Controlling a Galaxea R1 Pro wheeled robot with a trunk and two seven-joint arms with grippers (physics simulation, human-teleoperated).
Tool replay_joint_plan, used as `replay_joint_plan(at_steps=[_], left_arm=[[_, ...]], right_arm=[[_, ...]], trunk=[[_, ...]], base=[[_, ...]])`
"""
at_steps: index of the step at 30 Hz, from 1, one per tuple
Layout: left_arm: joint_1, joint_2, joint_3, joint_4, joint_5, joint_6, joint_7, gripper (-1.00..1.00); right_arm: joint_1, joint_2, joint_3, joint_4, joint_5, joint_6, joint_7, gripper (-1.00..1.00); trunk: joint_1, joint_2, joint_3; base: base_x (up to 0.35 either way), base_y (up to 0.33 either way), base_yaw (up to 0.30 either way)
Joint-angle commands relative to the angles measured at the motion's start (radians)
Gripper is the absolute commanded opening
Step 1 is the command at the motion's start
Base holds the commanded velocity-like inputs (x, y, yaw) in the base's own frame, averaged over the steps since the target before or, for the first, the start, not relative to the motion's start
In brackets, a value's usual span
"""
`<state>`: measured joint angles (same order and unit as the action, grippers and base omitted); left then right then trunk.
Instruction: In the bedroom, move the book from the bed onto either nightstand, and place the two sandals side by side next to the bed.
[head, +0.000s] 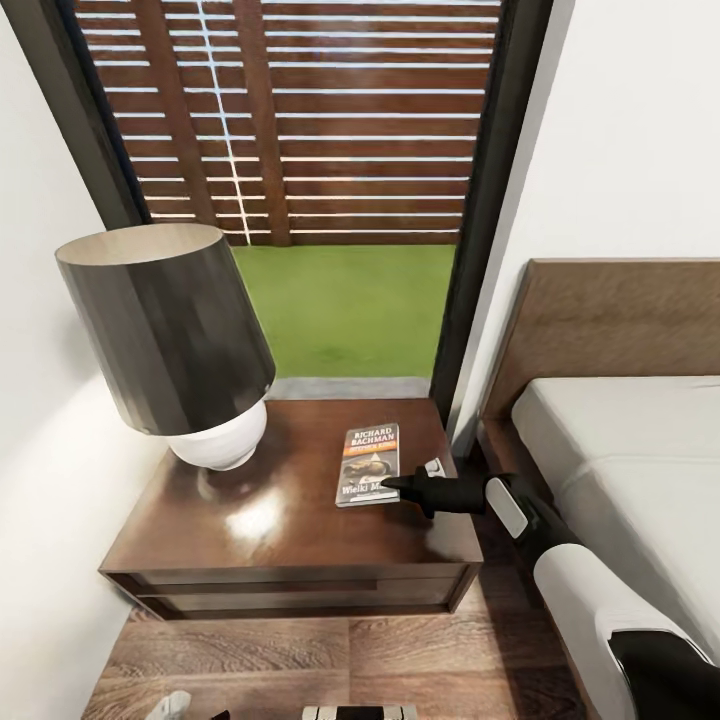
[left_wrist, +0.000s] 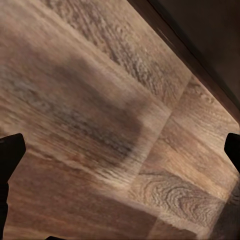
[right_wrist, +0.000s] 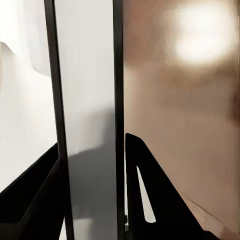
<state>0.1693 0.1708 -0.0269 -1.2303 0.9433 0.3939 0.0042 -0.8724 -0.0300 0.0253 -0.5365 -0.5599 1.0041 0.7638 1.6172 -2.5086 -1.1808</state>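
So the book (head: 368, 465) is held flat just above the nightstand (head: 250, 520), toward the side nearest the bed (head: 640, 470), with the cover facing up and the Richard Bachman lettering readable. The lamp (head: 170, 335) sits on the other side of the top, well apart from it. The right end effector (head: 392, 486) reaches in from the bed side and its tip sits right at the lower corner of the book; in the right wrist view the fingers (right_wrist: 150, 195) sit on either side of the book's thin edge, so it looks closed on it. The left end effector (left_wrist: 120, 150) hangs over the wood-plank floor (left_wrist: 100, 100), fingers spread wide, holding nothing.
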Motion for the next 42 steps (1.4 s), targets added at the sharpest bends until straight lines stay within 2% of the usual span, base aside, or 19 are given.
replay_joint_plan(at_steps=[1,6,7,19,26,33,37,38,42], left_arm=[[0.0,0.001,-0.001,-0.001,0.005,0.003,0.0,1.0],[0.0,0.001,-0.001,-0.002,0.006,0.003,0.0,1.0],[0.0,0.001,-0.001,-0.002,0.006,0.003,0.0,1.0],[0.0,0.0,-0.001,0.001,0.003,0.03,0.0,1.0],[0.001,0.0,0.0,0.027,-0.005,0.023,0.004,1.0],[0.001,0.001,0.001,0.057,-0.008,0.019,0.005,1.0],[0.0,0.001,0.001,0.062,-0.009,0.019,0.005,1.0],[0.0,0.0,0.001,0.064,-0.009,0.018,0.005,1.0],[0.001,0.0,0.001,0.066,-0.007,0.018,0.004,1.0]], right_arm=[[0.0,-0.001,0.002,0.0,-0.003,0.004,0.003,-1.0],[0.0,-0.001,0.002,0.0,-0.003,0.003,0.003,-1.0],[0.0,-0.001,0.002,0.0,-0.003,0.003,0.003,1.0],[0.0,-0.002,0.002,-0.003,-0.002,0.001,0.002,1.0],[0.0,-0.002,0.002,-0.003,-0.002,-0.002,0.002,1.0],[0.004,-0.004,0.002,-0.042,0.003,-0.012,-0.002,1.0],[0.018,-0.017,0.001,-0.148,0.008,-0.016,-0.009,1.0],[0.056,-0.053,-0.004,-0.281,0.01,-0.027,-0.044,1.0],[0.129,-0.085,-0.017,-0.487,0.01,-0.05,-0.14,1.0]], trunk=[[0.0,0.0,-0.001],[0.0,0.0,-0.001],[0.0,0.0,-0.001],[0.0,0.0,-0.001],[0.0,0.0,-0.001],[0.0,0.0,-0.001],[0.0,0.0,-0.001],[0.0,0.0,-0.001],[0.0,0.0,-0.001]], base=[[0.0,0.0,0.0],[0.0,0.0,0.0],[0.0,0.0,0.0],[0.0,0.0,0.0],[-0.007,0.0,0.0],[-0.2,0.0,0.0],[-0.308,0.0,0.0],[-0.265,0.0,0.0],[-0.156,0.0,0.0]])
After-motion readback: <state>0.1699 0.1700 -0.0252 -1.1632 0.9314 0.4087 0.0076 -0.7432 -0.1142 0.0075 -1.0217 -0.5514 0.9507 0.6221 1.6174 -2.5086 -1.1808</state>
